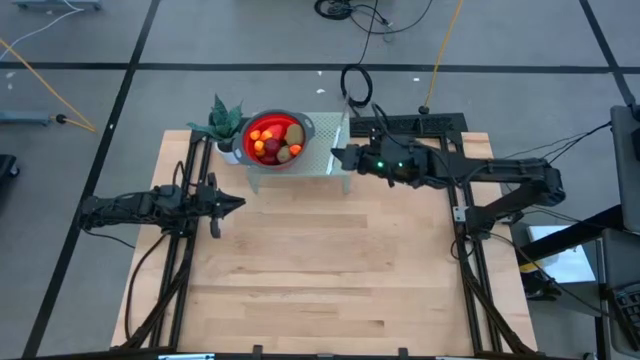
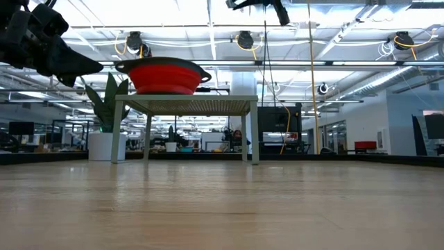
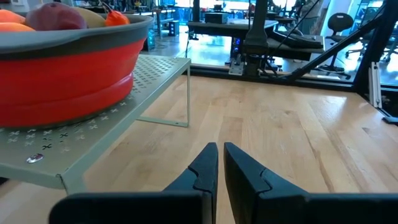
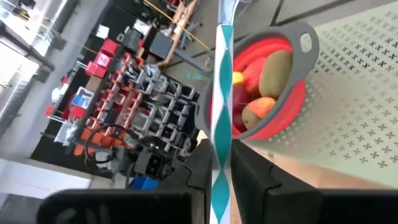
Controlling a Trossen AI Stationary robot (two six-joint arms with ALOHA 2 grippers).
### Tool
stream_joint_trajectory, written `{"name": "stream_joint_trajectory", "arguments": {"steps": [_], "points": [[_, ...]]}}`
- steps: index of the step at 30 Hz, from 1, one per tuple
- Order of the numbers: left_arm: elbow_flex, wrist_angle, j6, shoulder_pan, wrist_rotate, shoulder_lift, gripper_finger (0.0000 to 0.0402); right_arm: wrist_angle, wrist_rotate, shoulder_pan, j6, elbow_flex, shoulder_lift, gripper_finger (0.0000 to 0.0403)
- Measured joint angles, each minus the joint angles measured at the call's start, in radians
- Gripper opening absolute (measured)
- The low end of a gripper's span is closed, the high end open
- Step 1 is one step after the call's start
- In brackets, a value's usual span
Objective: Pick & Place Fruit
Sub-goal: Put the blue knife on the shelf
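Small toy fruit (image 1: 275, 141) piled in round red bowl with grey rim (image 1: 303, 128) on perforated pale-green stand (image 1: 325, 158), far bench edge. Right gripper (image 4: 219, 177) just beside bowl, clamped on slim teal-and-white striped stick (image 4: 222, 99). Left gripper (image 3: 220, 163) closed, empty, near left edge.

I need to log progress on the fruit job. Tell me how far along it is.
Done: the fruit already lies in the red bowl on the small perforated stand; none shows on the table. In hand: the right end effector, beside the stand, is shut on a teal-and-white stick. The left end effector is shut and empty, over the table's left. Left: no loose fruit is visible.
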Motion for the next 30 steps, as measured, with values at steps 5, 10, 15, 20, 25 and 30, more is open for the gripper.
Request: {"name": "stream_joint_trajectory", "arguments": {"steps": [5, 10, 15, 20, 25, 30], "points": [[0.000, 0.000, 0.000, 0.001, 0.000, 0.000, 0.0026, -0.022, -0.079, -0.056, 0.028, 0.006, 0.003, 0.0033], [0.000, 0.000, 0.000, 0.001, 0.000, 0.000, 0.0026, -0.137, -0.131, -0.120, 0.076, 0.006, 0.003, 0.0033], [0.000, 0.000, 0.000, 0.001, 0.000, 0.000, 0.0026, -0.155, -0.142, -0.149, 0.071, 0.006, 0.003, 0.0033], [0.000, 0.000, 0.000, 0.001, 0.000, 0.000, 0.0026, -0.145, -0.142, -0.148, 0.050, 0.006, 0.003, 0.0033], [0.000, 0.000, 0.000, 0.001, 0.000, 0.000, 0.0026, -0.050, -0.140, -0.136, 0.004, 0.006, 0.003, 0.0033], [0.000, 0.000, 0.000, 0.001, 0.000, 0.000, 0.0026, -0.016, -0.141, -0.131, -0.031, 0.005, 0.003, 0.0033]]}}
